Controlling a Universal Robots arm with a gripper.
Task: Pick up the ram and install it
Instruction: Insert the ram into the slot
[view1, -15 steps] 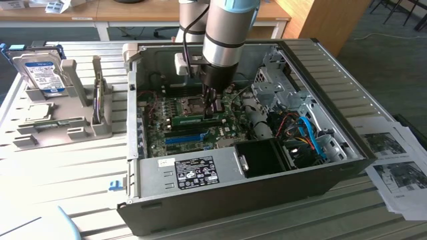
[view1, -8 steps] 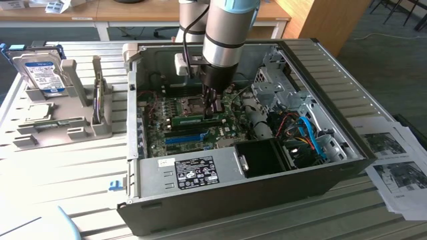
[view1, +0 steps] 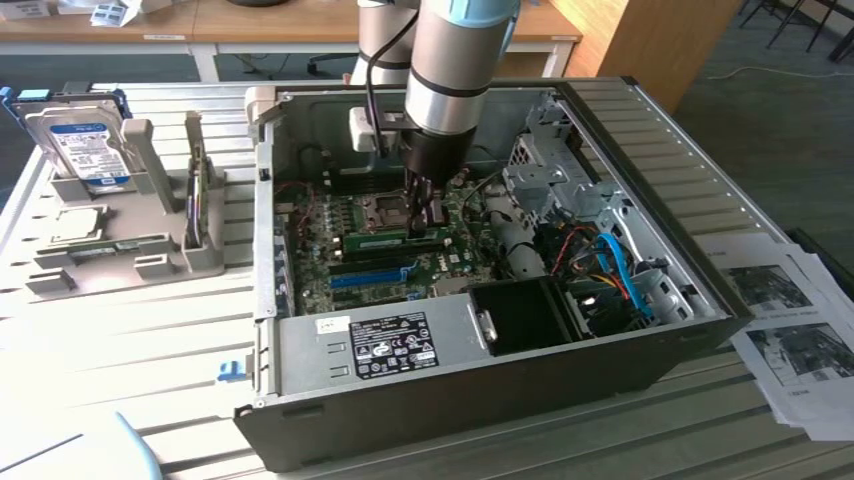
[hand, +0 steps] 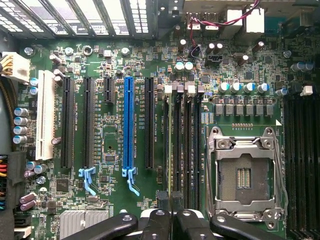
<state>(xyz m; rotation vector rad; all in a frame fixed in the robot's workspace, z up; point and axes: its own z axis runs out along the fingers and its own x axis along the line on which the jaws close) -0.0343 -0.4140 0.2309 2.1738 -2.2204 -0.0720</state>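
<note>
End effector (view1: 430, 228) of a Universal Robots arm reaches deep into an open computer case (view1: 641, 150), its black fingers drawn together over the motherboard. In the wrist view the end effector (hand: 170, 202) shows the two fingertips side by side with almost no gap, poised above the black memory slots (hand: 189, 145) that run between the CPU socket (hand: 245, 175) and the bright blue slot (hand: 128, 125).

From the exterior view, the ram (view1: 378, 240), a narrow green stick, stands on edge along those memory slots, just beside the CPU socket (view1: 380, 210) and apart from the blue slot (view1: 367, 277). The fingers meet it at the end nearer the exterior view's right. Whether they pinch its top edge or only bear down on it cannot be told.

Outside the case, on the slatted surface (view1: 134, 340) toward the exterior view's left, a grey parts holder (view1: 120, 255) carries a silver, blue-labelled hard drive (view1: 83, 150). Printed sheets (view1: 787, 320) lie on the other side of the case.

Judging by this, the pickup and the carry to the motherboard are done, and the ram is lined up with a slot. What looks unfinished is the seating itself. Neither view makes clear whether the stick is pressed fully home or whether the clips at the slot's ends have caught.
</note>
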